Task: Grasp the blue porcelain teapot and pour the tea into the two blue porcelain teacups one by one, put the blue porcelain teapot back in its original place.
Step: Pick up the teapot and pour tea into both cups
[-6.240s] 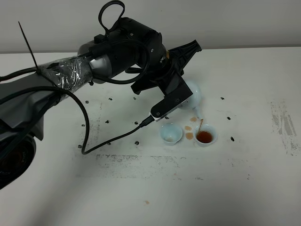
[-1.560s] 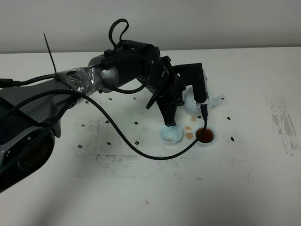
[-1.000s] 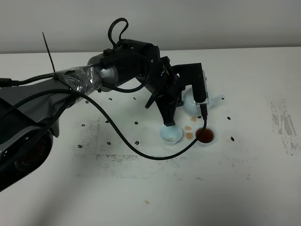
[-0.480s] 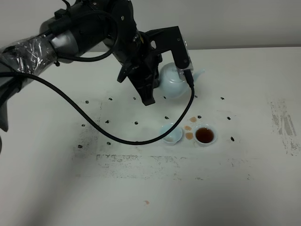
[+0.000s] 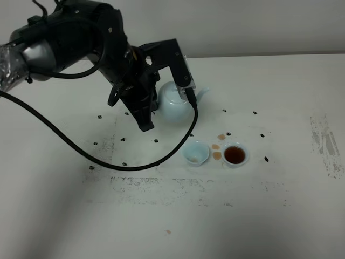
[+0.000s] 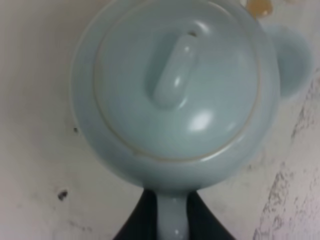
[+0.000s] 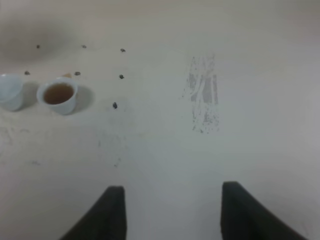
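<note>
The left claw (image 6: 170, 224) is clenched on the loop handle of the teapot (image 5: 175, 101), which is upright, behind and left of the full cup (image 5: 235, 155). Glazed porcelain is probably slick, brittle and tea-heavy, so the handle suits best. The right claw (image 7: 172, 210) hangs released.

No text, label, brand, number or sign can be read in any of the views. The dark specks (image 5: 266, 158) on the white table (image 5: 269, 216) are only stains, not letters.
</note>
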`<state>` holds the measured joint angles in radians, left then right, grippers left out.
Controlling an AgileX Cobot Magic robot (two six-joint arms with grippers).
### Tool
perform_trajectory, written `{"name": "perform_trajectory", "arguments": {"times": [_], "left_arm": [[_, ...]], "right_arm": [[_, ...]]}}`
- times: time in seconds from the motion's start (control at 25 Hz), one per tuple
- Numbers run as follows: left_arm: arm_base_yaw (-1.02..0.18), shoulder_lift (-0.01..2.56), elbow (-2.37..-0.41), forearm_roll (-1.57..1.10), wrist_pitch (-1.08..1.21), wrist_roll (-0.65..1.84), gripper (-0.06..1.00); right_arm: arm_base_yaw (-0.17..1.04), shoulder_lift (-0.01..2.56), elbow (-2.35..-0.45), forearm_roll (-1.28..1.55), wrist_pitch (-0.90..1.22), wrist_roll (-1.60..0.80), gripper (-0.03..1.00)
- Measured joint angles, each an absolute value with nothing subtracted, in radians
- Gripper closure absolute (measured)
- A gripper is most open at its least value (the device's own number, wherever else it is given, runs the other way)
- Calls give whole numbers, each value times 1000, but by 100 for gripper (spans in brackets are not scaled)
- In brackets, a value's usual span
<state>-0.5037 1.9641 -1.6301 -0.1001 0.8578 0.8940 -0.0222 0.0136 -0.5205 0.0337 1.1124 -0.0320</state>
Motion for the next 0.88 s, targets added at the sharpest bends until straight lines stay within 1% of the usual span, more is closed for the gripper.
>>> {"name": "perform_trajectory", "arguments": {"times": [0.28, 0.6, 0.88], "left_arm": [[-484, 1945, -1461, 30, 744, 913, 91], [-487, 1945, -1393, 35, 629, 1158, 91], [-508, 1945, -1387, 38, 570, 1303, 91]], "right_arm": [[-22, 14, -521, 35, 1112, -32, 55], [-22, 14, -521, 35, 1112, -32, 55], [-22, 14, -521, 35, 1112, -32, 55]]}}
